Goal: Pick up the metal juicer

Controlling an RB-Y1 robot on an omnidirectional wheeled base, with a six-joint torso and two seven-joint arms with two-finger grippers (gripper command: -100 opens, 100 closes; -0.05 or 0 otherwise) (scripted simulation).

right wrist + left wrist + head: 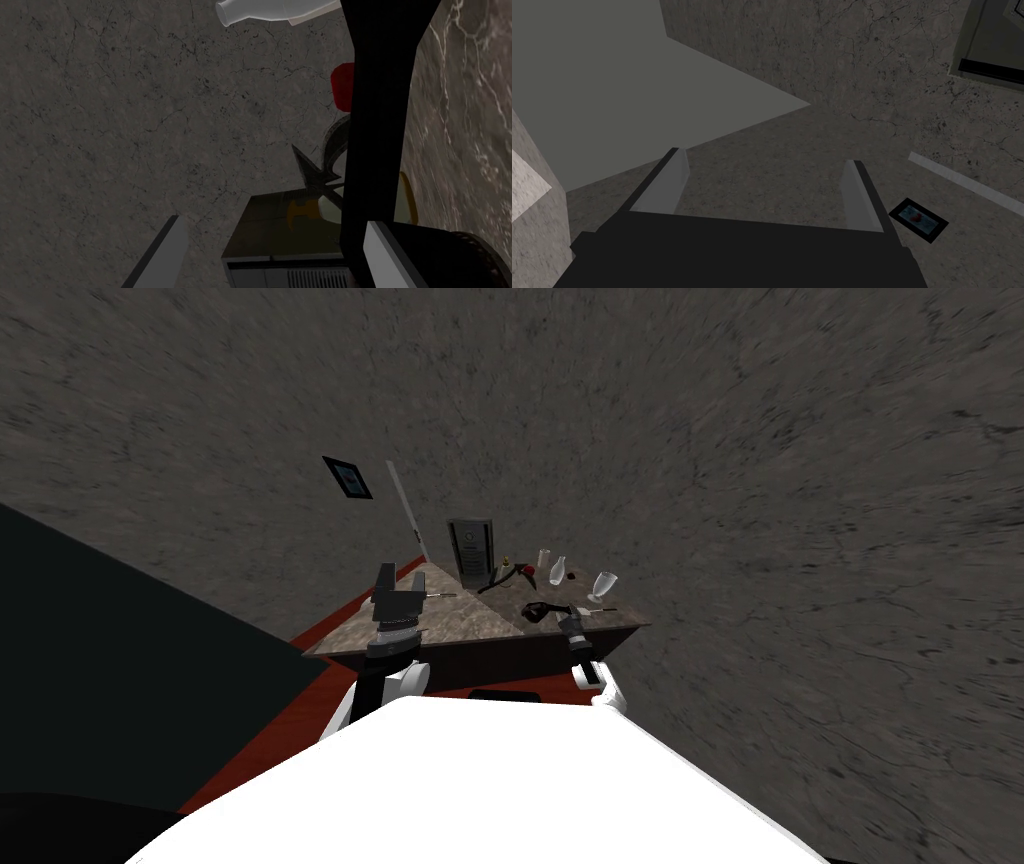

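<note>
Your right gripper (274, 220) gapes at the black bar-shaped juicer (380, 100).
Wrist view: bar just beside one finger (382, 255); left gripper (766, 156) gapes too.

Juicer (540, 610) | you see it plain black, small and low, a rounded dark shape | sits on the marbled table (440, 623), near its front right edge | close up the juicer (380, 100) shows you a long, broad black bar
</note>
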